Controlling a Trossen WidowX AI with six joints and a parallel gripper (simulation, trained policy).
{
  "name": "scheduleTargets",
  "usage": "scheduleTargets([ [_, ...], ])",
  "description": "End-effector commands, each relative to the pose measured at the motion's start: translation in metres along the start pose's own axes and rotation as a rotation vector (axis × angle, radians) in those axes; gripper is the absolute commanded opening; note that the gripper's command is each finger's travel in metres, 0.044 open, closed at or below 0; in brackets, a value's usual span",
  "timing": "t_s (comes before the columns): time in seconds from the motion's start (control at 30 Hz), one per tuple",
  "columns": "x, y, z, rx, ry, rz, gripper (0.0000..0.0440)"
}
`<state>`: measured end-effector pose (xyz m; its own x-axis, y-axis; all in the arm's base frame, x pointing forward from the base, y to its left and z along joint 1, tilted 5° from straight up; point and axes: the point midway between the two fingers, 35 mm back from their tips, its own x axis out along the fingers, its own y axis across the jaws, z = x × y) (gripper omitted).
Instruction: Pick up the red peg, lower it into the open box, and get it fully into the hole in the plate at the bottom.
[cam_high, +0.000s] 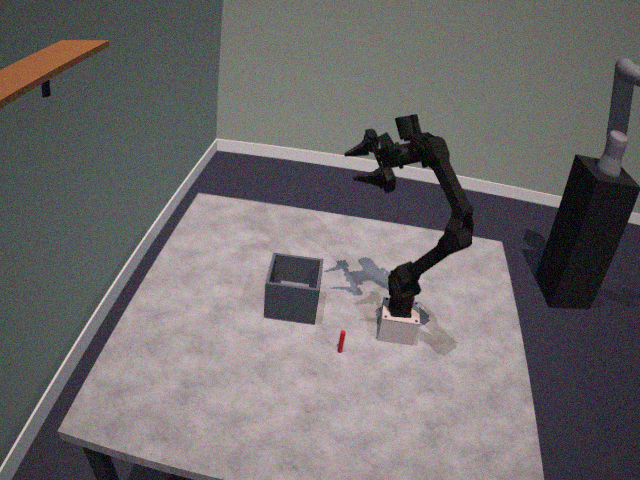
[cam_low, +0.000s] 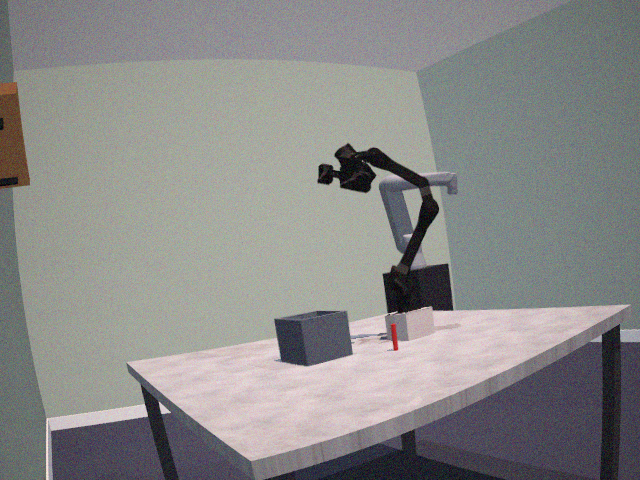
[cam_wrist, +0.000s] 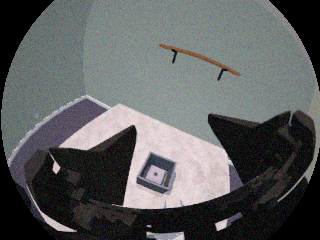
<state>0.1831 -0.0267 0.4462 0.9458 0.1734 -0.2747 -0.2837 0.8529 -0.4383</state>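
The red peg (cam_high: 341, 341) (cam_low: 394, 337) stands upright on the table, between the box and the arm's base but nearer the front in the top view. It is not seen in the wrist view. The open dark grey box (cam_high: 291, 304) (cam_low: 330, 338) (cam_wrist: 152, 186) stands on the table. A pale plate (cam_high: 295, 283) (cam_wrist: 152, 176) lies at its bottom, with a small dark hole near the middle in the wrist view. My gripper (cam_high: 349, 166) (cam_wrist: 172, 123) is open and empty, high above the table and well away from the peg and the box.
The arm's pale base block (cam_high: 397, 331) (cam_low: 419, 323) stands on the table (cam_high: 232, 392) (cam_low: 372, 382), right of the peg. Off the table are an orange shelf (cam_high: 56, 56) (cam_wrist: 200, 57) on the wall and a grey arm (cam_high: 620, 111) on a black pedestal (cam_high: 584, 232).
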Motion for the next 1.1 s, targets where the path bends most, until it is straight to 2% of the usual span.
scheduleTargets([
  [0.0, 0.001, 0.001, -0.001, 0.01, 0.005, 0.008, 0.0421],
  [0.07, 0.005, 0.006, -0.005, 0.051, 0.012, 0.045, 0.044],
  [0.53, 0.037, 0.036, -0.03, 0.466, 0.158, 0.236, 0.044],
  [1.07, 0.067, 0.086, -0.061, 0.893, 0.474, 0.364, 0.044],
])
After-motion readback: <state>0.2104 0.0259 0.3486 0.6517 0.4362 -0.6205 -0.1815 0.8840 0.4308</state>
